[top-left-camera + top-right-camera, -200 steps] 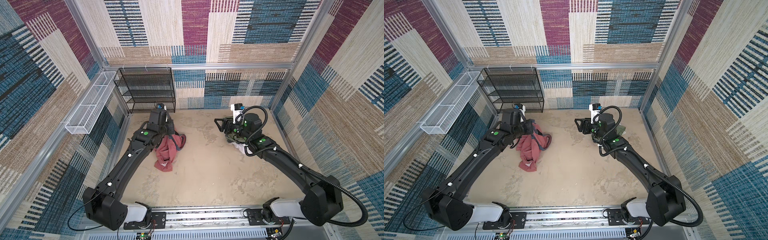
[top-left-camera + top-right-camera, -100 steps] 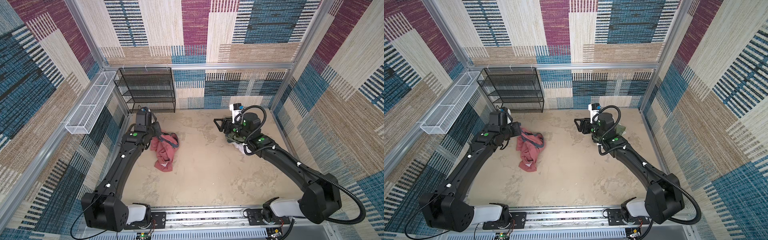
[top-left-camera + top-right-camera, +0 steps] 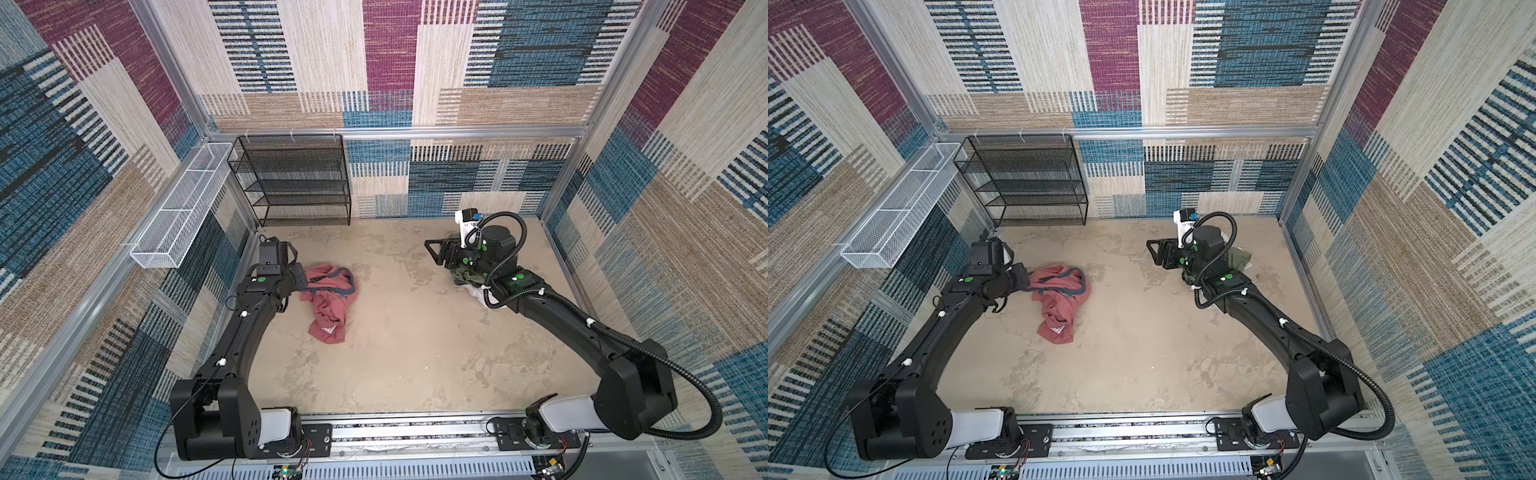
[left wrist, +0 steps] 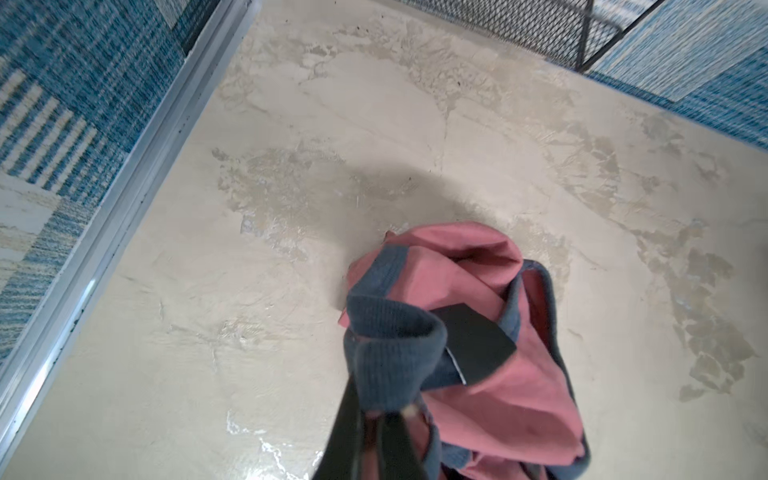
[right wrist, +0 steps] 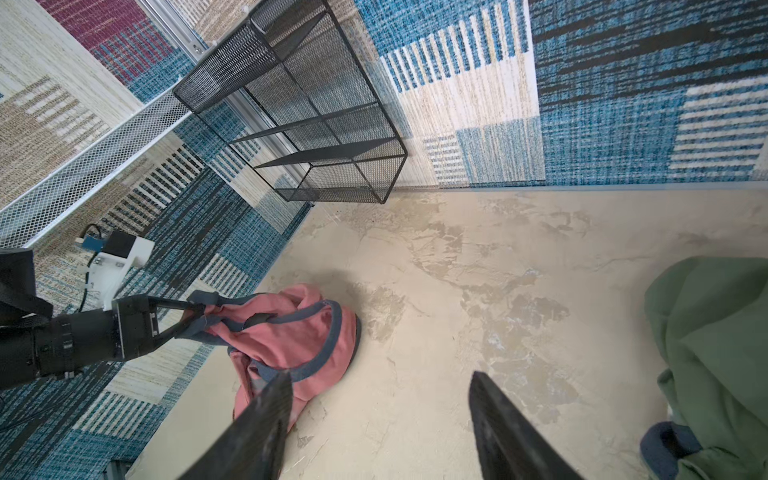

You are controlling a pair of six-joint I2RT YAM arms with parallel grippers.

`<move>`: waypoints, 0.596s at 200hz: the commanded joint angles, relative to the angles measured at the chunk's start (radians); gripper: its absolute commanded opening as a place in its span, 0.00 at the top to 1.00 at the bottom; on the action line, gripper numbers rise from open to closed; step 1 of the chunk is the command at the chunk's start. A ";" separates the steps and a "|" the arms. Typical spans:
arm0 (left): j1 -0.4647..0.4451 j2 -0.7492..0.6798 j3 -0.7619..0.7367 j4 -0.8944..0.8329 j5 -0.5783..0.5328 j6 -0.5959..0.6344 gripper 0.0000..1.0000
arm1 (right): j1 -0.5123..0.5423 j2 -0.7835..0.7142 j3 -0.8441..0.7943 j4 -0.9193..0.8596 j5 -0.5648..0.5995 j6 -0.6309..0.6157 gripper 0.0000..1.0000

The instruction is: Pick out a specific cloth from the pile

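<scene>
Across the worktop (image 3: 415,357) the task's two things lie well apart. The pile (image 3: 1238,258), olive-green and white, sits by the right edge under the right arm's wrist, and the cloth (image 3: 330,299) lies near the left edge. At the back left corner stands a black mesh rack (image 3: 299,178), its shelves bare so far as shows. A white wire basket (image 3: 178,208) on the left wall holds nothing visible. The cloth's long axis runs back to front, with its white label (image 3: 328,329) at the front end. The left pincer (image 5: 193,311) is clamped on the grey-blue trim at the cloth's back end, on the side toward the left edge, so a pull that way would likely drag the whole length. The right pincer (image 5: 380,376) stands wide and empty beside the pile, pointing across at the cloth.
</scene>
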 commanded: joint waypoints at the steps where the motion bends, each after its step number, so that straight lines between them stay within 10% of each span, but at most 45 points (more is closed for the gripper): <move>1: 0.002 0.025 -0.037 0.037 0.005 -0.027 1.00 | 0.001 0.025 0.030 0.028 -0.032 0.003 0.30; 41: 0.004 0.042 -0.072 0.029 -0.021 -0.057 1.00 | 0.001 0.053 0.061 0.021 -0.060 -0.002 0.30; 79: 0.004 -0.011 -0.067 0.002 -0.015 -0.077 0.65 | 0.002 0.038 0.035 0.026 -0.055 -0.005 0.30; 119: 0.000 -0.068 -0.019 -0.044 0.040 -0.076 0.58 | 0.002 0.014 0.016 0.027 -0.047 -0.005 0.29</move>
